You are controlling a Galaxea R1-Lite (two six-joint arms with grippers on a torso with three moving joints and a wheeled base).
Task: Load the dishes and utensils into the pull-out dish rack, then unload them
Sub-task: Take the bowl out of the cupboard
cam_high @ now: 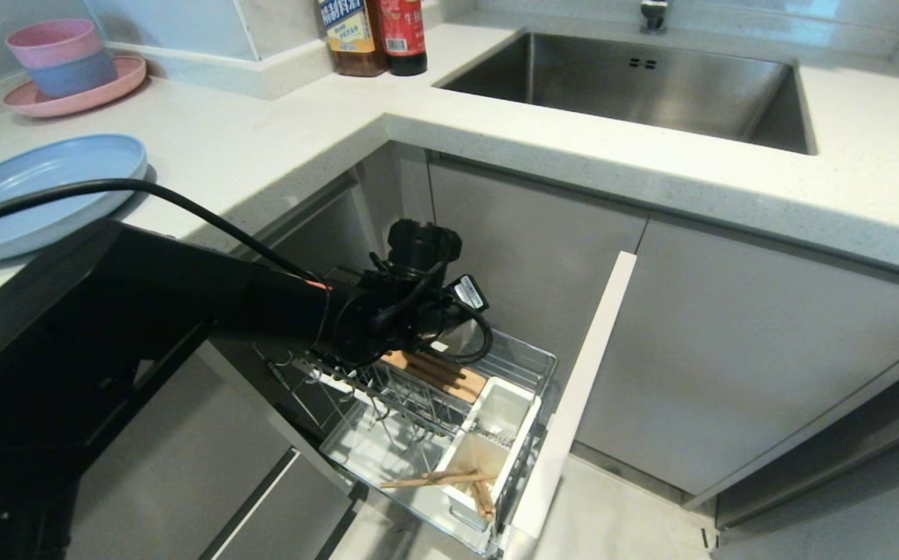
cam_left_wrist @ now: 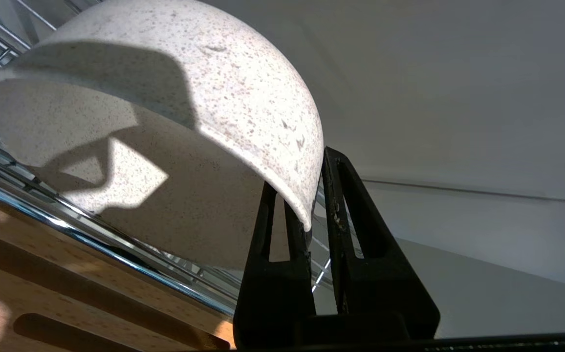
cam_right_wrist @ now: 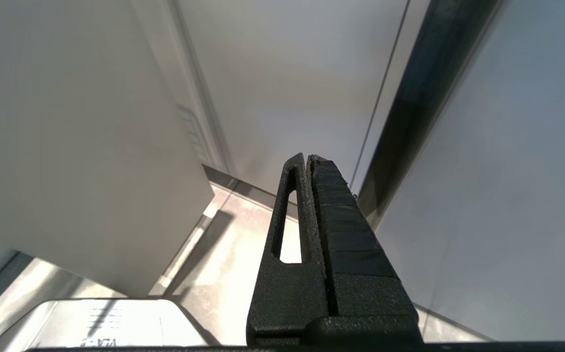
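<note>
A: Biggest first?
B: Counter [cam_high: 278,148] wrapping the corner, steel sink [cam_high: 636,85] set in it, two bottles [cam_high: 376,35] beside. Below, pull-out dish rack [cam_high: 523,365] drawn out of the cabinet, narrow white door front [cam_high: 574,397] at its end.

A: Dishes?
B: Pale blue plate [cam_high: 45,194] lying flat on the counter, well apart from the rack. Pink plate [cam_high: 76,93] with stacked pink and blue bowls [cam_high: 64,54] farther back, not part of the job. Cream-white bowl [cam_left_wrist: 165,122] tipped on its side in the rack's back section, against the chrome wires, just beside the slotted wooden knife block [cam_high: 438,373].

A: Grippers?
B: Left gripper [cam_left_wrist: 312,205] down in the rack, closed onto the bowl's rim, one finger inside the wall and one outside. Right gripper [cam_right_wrist: 308,161] parked near the floor, fingers pressed together, holding nothing.

A: Utensils?
B: Wooden chopsticks [cam_high: 438,478] lying across the white cutlery holder [cam_high: 496,443], one end over its edge. Fork not made out anywhere.

A: Progress?
B: Hard to call from this alone. Judging by the layout: either loading, with the bowl just set in and the plate left to go, or unloading, with the plate out and the bowl gripped for lifting. Either way, more left to handle.
</note>
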